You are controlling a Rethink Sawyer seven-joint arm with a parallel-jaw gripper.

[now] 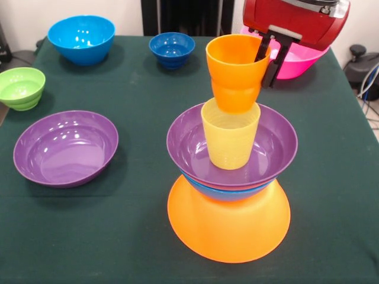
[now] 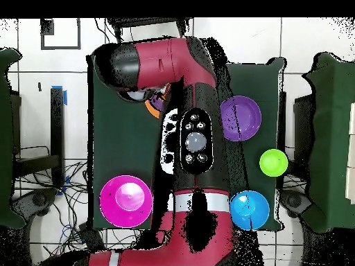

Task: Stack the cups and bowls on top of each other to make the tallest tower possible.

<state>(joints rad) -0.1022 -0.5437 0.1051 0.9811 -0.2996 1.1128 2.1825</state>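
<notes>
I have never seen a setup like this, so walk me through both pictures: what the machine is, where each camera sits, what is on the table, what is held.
It is a red robot arm. The front view looks across the table at it; the overhead view looks straight down, so the arm hides the stack there. Its gripper grips the rim of an orange cup, which is just over a yellow cup. That stands in a purple bowl above a blue bowl on an upturned orange bowl. Loose on the green table: another purple bowl, green, two blue, pink.

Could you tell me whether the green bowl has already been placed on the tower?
No, the green bowl sits alone on the table at the front view's left edge, far from the tower.
</notes>
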